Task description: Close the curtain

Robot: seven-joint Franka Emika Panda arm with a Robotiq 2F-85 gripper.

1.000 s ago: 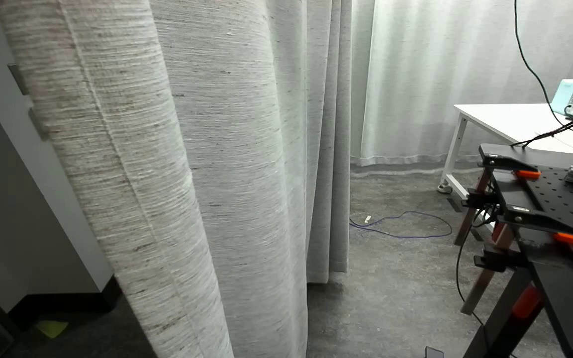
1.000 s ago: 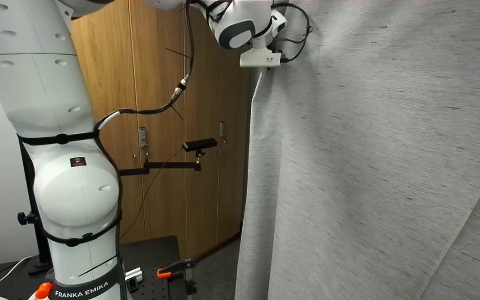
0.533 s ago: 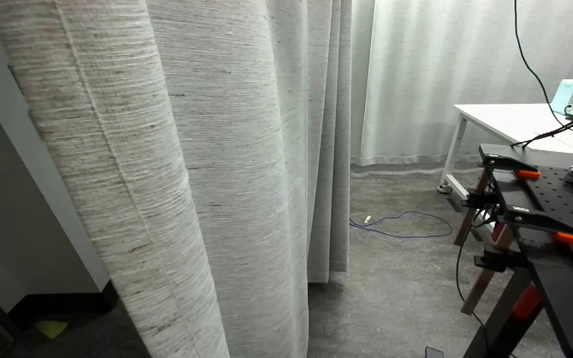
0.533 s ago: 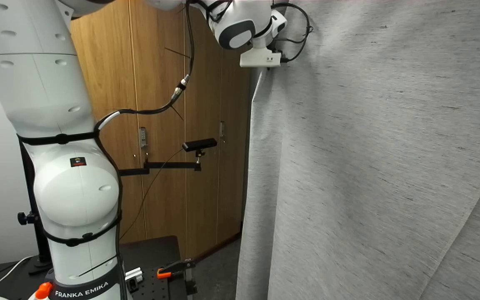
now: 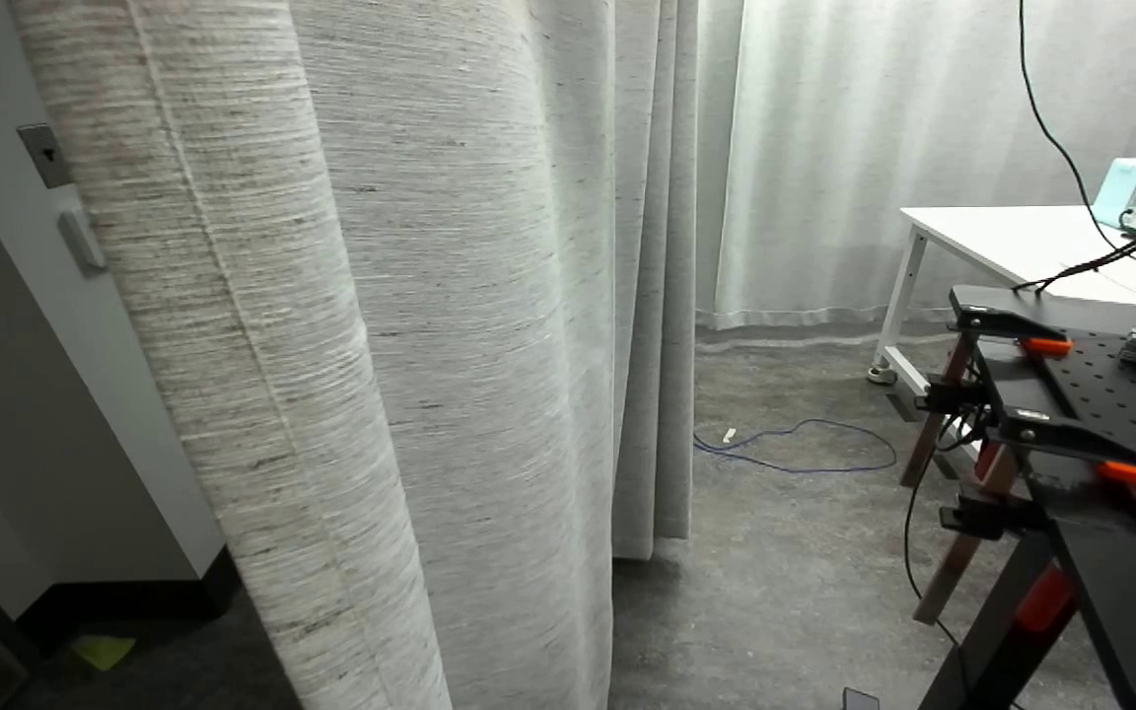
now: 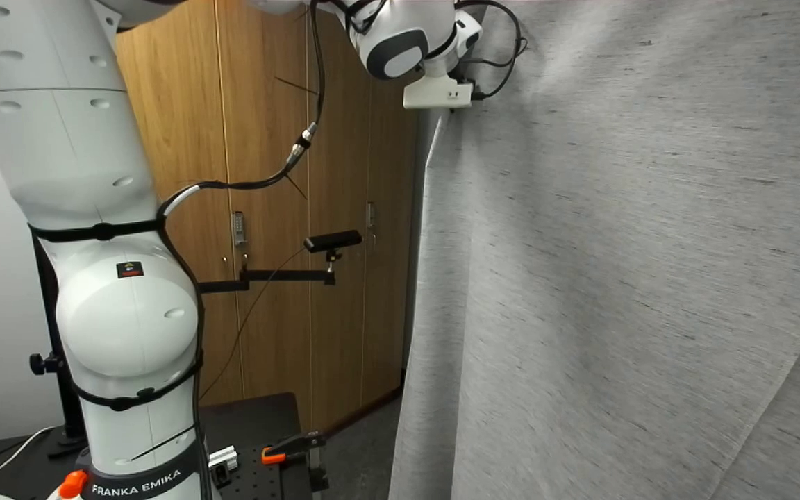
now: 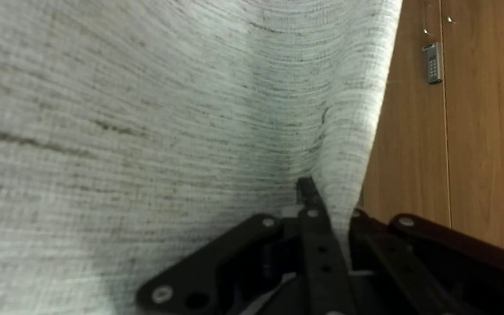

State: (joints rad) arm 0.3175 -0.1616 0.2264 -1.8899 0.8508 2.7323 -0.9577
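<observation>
The curtain is light grey-beige fabric with fine horizontal streaks and deep vertical folds. It fills the left and middle of an exterior view [image 5: 460, 325] and the right half of an exterior view [image 6: 622, 264]. In the wrist view the curtain [image 7: 147, 144] covers most of the left and centre. Its free edge runs down between the fingers of my gripper [image 7: 331, 203], which is shut on it. One finger lies in front of the fabric; the other fingertip is hidden behind it. In an exterior view the white wrist mount [image 6: 437, 92] sits at the curtain's upper edge, and the fingers are hidden.
Wooden cabinets [image 6: 268, 333] stand behind the arm. A camera on a bracket [image 6: 332, 241] juts out near them. A black table [image 5: 1110, 562] with orange-tipped clamps and a white table [image 5: 1012, 237] stand right. A brighter curtain [image 5: 824, 158] hangs behind. A blue cable [image 5: 824, 469] lies on the floor.
My gripper has moved slightly right and up in an exterior view, and the curtain's edge went with it. The near curtain edge swayed left, then right, uncovering a lock plate and handle.
</observation>
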